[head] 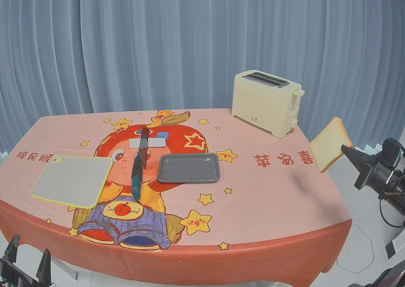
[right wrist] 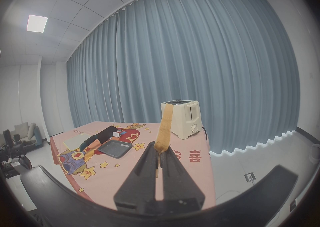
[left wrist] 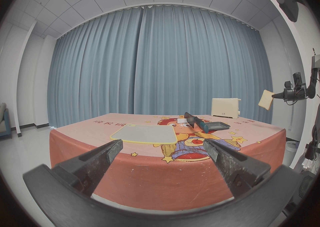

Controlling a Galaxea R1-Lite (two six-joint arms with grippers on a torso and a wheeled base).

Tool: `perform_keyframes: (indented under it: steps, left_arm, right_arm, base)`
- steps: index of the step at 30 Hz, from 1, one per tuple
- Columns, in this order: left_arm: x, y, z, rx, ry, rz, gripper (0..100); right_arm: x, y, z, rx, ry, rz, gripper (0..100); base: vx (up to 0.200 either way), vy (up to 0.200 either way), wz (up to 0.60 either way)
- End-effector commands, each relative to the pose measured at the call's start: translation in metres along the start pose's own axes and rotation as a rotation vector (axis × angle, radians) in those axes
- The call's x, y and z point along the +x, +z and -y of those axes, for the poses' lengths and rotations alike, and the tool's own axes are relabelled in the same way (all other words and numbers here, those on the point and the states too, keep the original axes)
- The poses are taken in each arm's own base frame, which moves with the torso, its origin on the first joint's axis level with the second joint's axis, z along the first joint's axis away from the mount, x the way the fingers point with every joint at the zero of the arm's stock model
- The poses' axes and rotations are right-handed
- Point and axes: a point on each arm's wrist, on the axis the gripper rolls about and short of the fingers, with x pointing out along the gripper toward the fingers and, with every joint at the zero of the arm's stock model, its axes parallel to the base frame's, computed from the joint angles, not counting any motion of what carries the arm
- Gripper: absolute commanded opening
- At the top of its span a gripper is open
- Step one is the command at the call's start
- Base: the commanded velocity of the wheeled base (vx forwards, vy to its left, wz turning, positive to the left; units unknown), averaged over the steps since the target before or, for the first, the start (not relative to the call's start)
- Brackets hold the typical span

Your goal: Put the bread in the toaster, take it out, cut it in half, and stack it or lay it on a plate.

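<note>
Because the right end effector (head: pixel 346 148) pinches the bread (head: pixel 330 143) only by a narrow strip at one edge, we judge the first risk to lie in that grip. The slice looks soft and stands out tilted from the closed tips, so it may sag, tear at the pinch or slide free. It hangs in the air above the right end of the surface (head: pixel 261 199), so a drop there would likely spoil the attempt.

Farther on, the toaster (head: pixel 265 102) stands near the far right corner, its narrow slots open at the top. We expect trouble if the slice arrives at its present slant: a leading edge could catch the slot rim and fold the bread, or shove the toaster, which we take to be light, toward the edge. We think it needs turning upright and in line with a slot before it goes down.

As for pose, the left end effector (head: pixel 28 254) sits a little higher than the surface, just off its near left corner. Its fingers are spread wide, hold nothing and point across toward the cutting board (head: pixel 71 180). The right arm is out over the right end, raised above the surface, its tips pressed together on the bread and aimed roughly toward the toaster.
</note>
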Motion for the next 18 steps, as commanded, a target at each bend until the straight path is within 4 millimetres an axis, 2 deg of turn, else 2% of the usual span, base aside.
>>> perform_keyframes:
  steps: [1,9,18]
  left_arm:
    - [0.000,-0.005,0.000,0.000,0.001,-0.001,100]
    - [0.000,-0.005,0.000,0.000,0.001,-0.002,100]
    - [0.000,-0.005,0.000,0.000,0.001,-0.002,100]
  right_arm:
    - [-0.005,0.003,-0.001,-0.007,0.005,0.023,0]
    - [-0.006,0.003,-0.002,-0.013,0.024,0.018,0]
    - [-0.008,0.007,0.012,-0.008,-0.011,0.032,0]
  base:
    - [0.000,0.000,0.00]
    - [0.000,0.000,0.00]
    - [0.000,0.000,0.00]
